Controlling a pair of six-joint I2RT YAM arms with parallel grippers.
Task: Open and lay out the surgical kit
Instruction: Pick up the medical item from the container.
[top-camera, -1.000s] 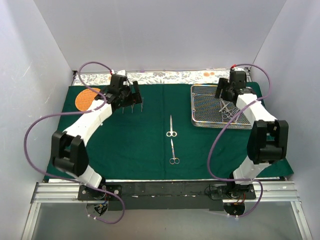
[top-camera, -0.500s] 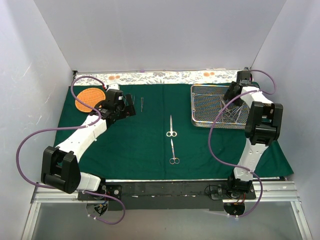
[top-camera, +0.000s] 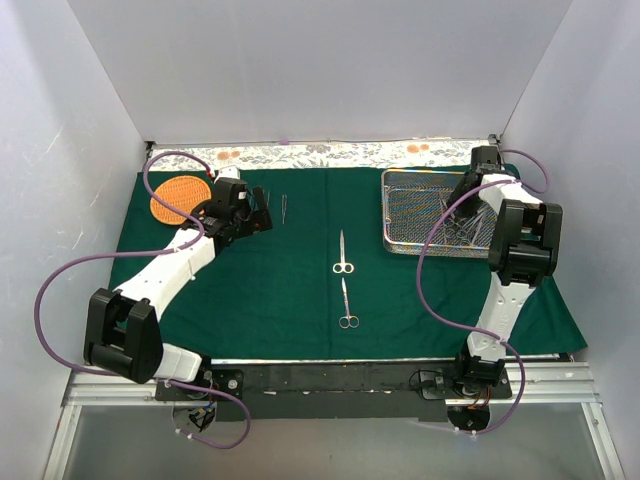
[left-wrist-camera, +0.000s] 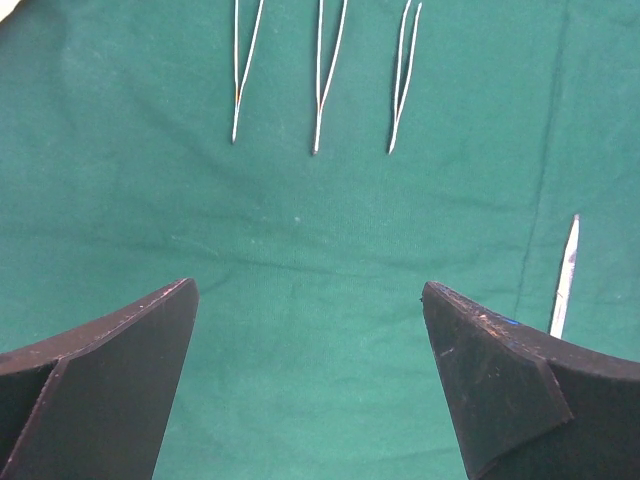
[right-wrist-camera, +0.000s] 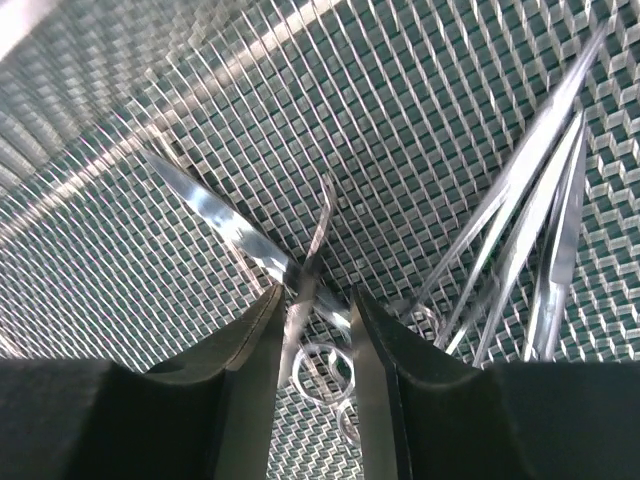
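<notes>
The dark green cloth wrap (top-camera: 300, 290) lies spread flat. Two pairs of scissors (top-camera: 343, 252) (top-camera: 347, 305) lie in a line at its middle. Three tweezers (left-wrist-camera: 328, 75) lie side by side ahead of my left gripper (left-wrist-camera: 308, 290), which is open and empty over the cloth (left-wrist-camera: 300, 230); in the top view it (top-camera: 260, 217) is at the back left. The silver wire-mesh tray (top-camera: 410, 215) stands at the back right. My right gripper (right-wrist-camera: 312, 298) is down in the tray (right-wrist-camera: 130, 240), part open at the pivot of a pair of scissors (right-wrist-camera: 215, 222). Several more instruments (right-wrist-camera: 540, 220) lie to its right.
A round woven orange mat (top-camera: 178, 198) lies at the back left corner of the cloth. A flowered strip (top-camera: 330, 153) runs along the back wall. White walls close in three sides. A scissors tip (left-wrist-camera: 566, 275) shows right of my left fingers.
My left gripper has drawn back left off the tweezers, leaving them on the cloth. My right arm has lowered its gripper into the tray.
</notes>
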